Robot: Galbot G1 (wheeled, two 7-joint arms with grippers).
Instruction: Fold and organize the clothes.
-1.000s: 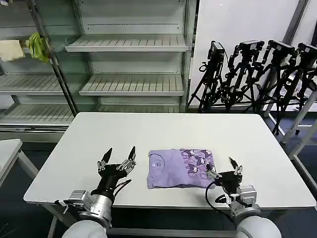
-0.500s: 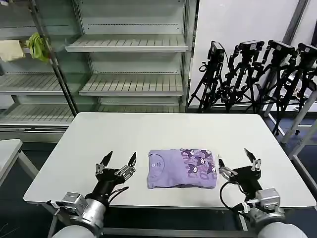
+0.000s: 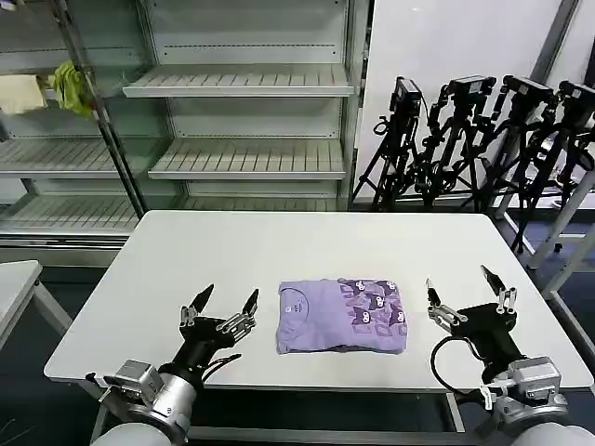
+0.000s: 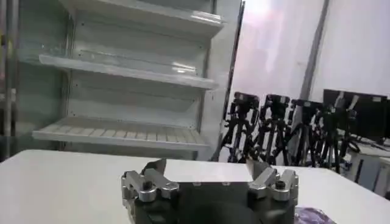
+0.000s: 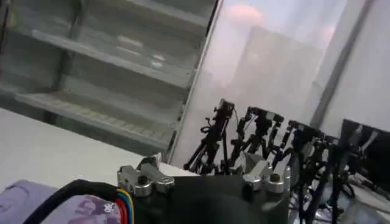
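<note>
Fingers of the left gripper are spread apart and hold nothing; the gripper hovers over the white tabletop, just left of the folded lavender T-shirt and apart from it. In the left wrist view the same gripper has its two fingers wide apart, with bare tabletop beyond.

The T-shirt, taken as the landmark, lies flat as a compact rectangle near the front edge of the tabletop, its neckline toward the left and its darker purple print on the right half.

To the right of the T-shirt, the right gripper is likewise spread and empty, near the shirt's right edge without touching it. In the right wrist view this gripper sits beside a corner of the purple fabric.

Behind the T-shirt stand empty shelves and a group of black tripods.
</note>
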